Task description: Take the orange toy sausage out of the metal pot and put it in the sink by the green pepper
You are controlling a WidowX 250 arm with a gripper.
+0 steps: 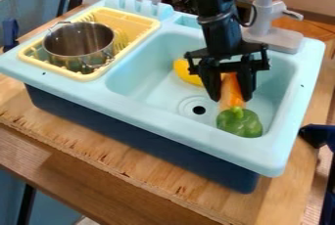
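Noting gripper (230, 98) over the sink's (140, 84) right-hand basin, at the orange carrot (232, 89); cannot tell whether its grip is wide or closed on it. Green pepper (240, 123) just below; yellow item (187, 74) beside, leftward in view; metal pot (79, 40) farther out, on yellow rack (144, 22).

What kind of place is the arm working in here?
Probably a workshop or lab with a toy kitchen setup: a light-blue play sink with a grey faucet sits on a rough-edged wooden board, and the robot's hand is down in the basin.
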